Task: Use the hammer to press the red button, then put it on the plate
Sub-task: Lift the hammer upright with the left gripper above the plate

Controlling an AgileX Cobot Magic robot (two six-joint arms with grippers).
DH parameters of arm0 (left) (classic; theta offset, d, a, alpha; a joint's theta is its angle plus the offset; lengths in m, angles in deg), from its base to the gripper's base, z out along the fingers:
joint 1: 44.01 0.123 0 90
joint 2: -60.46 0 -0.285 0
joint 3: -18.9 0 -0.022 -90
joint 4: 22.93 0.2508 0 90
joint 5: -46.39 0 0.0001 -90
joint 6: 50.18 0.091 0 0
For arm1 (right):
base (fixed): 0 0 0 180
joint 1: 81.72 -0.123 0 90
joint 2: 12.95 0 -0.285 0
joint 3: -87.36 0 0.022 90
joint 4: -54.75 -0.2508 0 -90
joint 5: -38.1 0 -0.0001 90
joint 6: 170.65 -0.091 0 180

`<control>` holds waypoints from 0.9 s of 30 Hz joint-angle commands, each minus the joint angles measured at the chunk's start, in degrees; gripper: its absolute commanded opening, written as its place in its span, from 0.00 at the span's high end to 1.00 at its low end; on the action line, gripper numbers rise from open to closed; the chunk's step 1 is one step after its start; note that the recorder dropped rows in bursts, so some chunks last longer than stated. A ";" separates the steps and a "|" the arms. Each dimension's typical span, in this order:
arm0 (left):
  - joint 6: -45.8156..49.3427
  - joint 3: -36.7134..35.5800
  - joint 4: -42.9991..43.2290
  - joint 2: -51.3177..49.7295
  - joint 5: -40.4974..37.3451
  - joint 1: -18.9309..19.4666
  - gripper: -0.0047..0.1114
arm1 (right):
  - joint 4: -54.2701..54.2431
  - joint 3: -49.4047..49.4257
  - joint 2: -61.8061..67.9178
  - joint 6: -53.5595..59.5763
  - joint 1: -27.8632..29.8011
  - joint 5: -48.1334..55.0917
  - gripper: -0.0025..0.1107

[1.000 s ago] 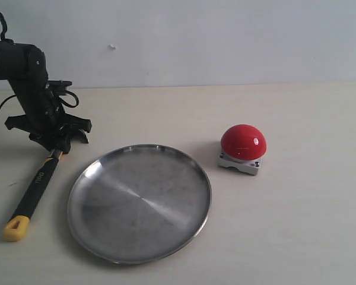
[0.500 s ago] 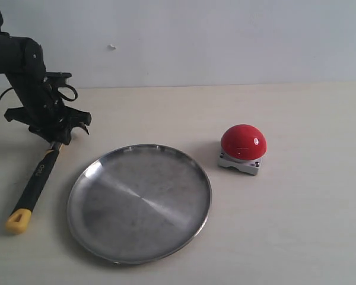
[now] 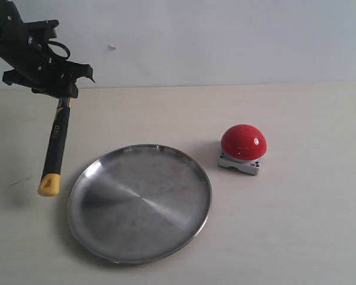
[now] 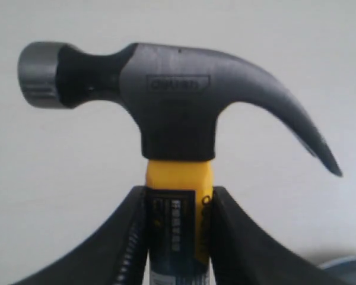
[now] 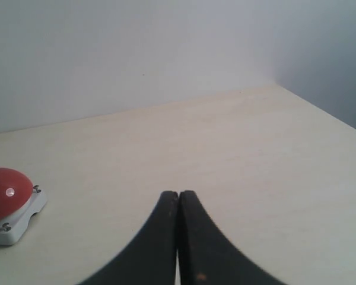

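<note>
At the upper left of the exterior view, the left gripper (image 3: 63, 95) has its fingers (image 4: 121, 243) clamped on the hammer (image 3: 54, 142) just below the head. The handle hangs down-frame, its yellow butt apparently clear of the worktop (image 3: 296, 225) beside the left rim of the plate (image 3: 142, 202). Holding so near the head likely steadies it for pressing. The red button (image 3: 243, 142) sits right of centre, well apart from the hammer. The right gripper (image 5: 178, 237) idles, its fingers closed on nothing.

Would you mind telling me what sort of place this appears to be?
Most likely a robot manipulation test bench: a pale table against a plain white wall, with staged props, a silver plate and a red button, while the left gripper holds a hammer.
</note>
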 commanded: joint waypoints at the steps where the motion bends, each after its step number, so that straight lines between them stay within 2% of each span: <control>1: 7.36 -4.78 -10.62 4.00 8.53 -0.78 0.96 | 0.17 0.27 -0.35 0.19 0.38 -0.51 0.98; 7: 15.96 -15.06 -20.23 8.54 22.18 -1.00 0.96 | 1.09 0.27 -0.35 1.66 0.38 -1.12 0.98; 10: 17.18 -18.32 -21.59 10.39 26.33 -1.09 0.96 | 6.11 0.27 -0.35 5.04 0.38 -7.13 0.98; 15: 19.73 -20.30 -21.59 11.94 27.61 -2.55 0.96 | -13.64 0.27 -0.35 -6.81 0.28 -13.20 0.98; 22: 22.59 -21.46 -21.08 15.63 30.50 -5.03 0.96 | -17.00 0.27 -0.35 -9.33 0.17 -15.64 0.98; 27: 22.63 -21.46 -20.97 20.30 27.24 -5.03 0.96 | -21.75 0.27 -0.35 -14.62 0.17 -18.01 0.98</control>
